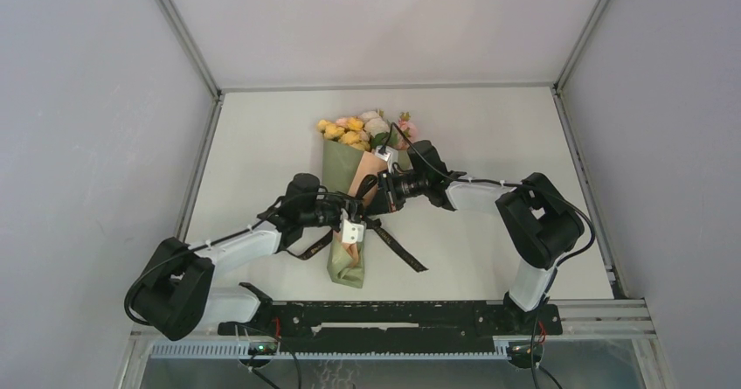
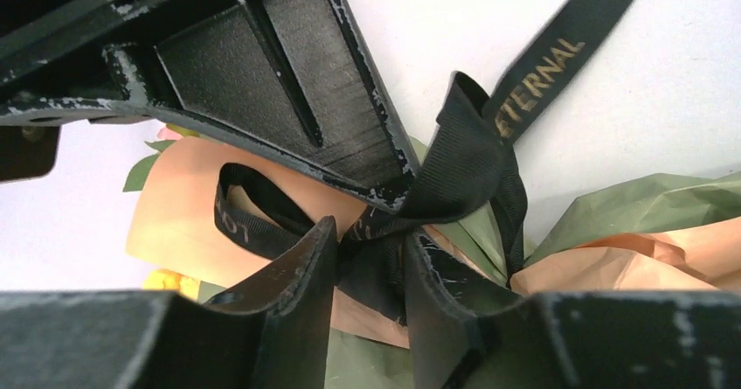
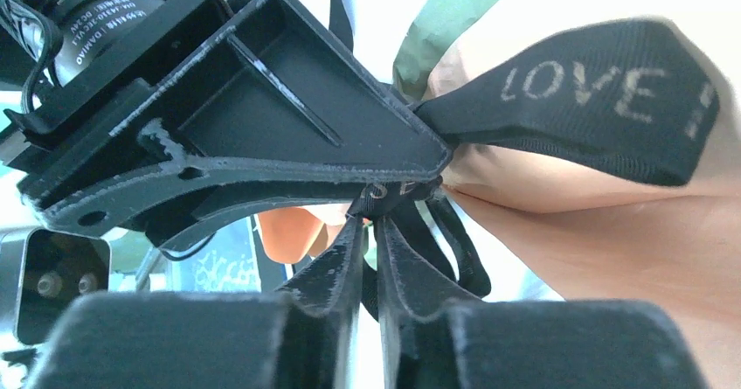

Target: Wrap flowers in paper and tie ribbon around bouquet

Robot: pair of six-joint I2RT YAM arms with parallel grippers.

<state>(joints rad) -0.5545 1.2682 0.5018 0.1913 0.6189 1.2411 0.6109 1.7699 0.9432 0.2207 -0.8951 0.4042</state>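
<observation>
**Bouquet** (image 1: 342, 169): lies flat on bench (image 1: 489, 144), approx. mid-bench. Head end points to far wall, stem end to arm bases.

**Flowers** (image 1: 356, 130): yellow, pink and white blooms w/ some green leaf. They stick out of bouquet's far end.

**Paper** (image 1: 346, 271): cone round the stems, olive outside, peach showing at folds. Crumpled at bouquet's near end.

**Ribbon** (image 1: 399, 249): black w/ pale lettering; "LOVE" and "ETERNAL" legible in wrist views.
- Wrapped round bouquet's waist, approx. mid-length, w/ a bunched knot and loops there.
- Two tails lie on bench. One runs off bouquet on R-arm side toward near edge, the other off L-arm side.

**L tool** (image 2: 371, 232): reaches bouquet's waist from L-arm side.
- Fingers part-way apart, gap packed w/ bunched ribbon.
- Both fingers press on it, so the tool is clamped on ribbon.

**R tool** (image 3: 373, 218): reaches the same waist from R-arm side, tip to tip w/ L tool, right at the knot.
- Fingers nearly together, only a thin slit between.
- Tips sit at the knot. Can't tell whether ribbon is pinched in the slit or only touched.
</observation>
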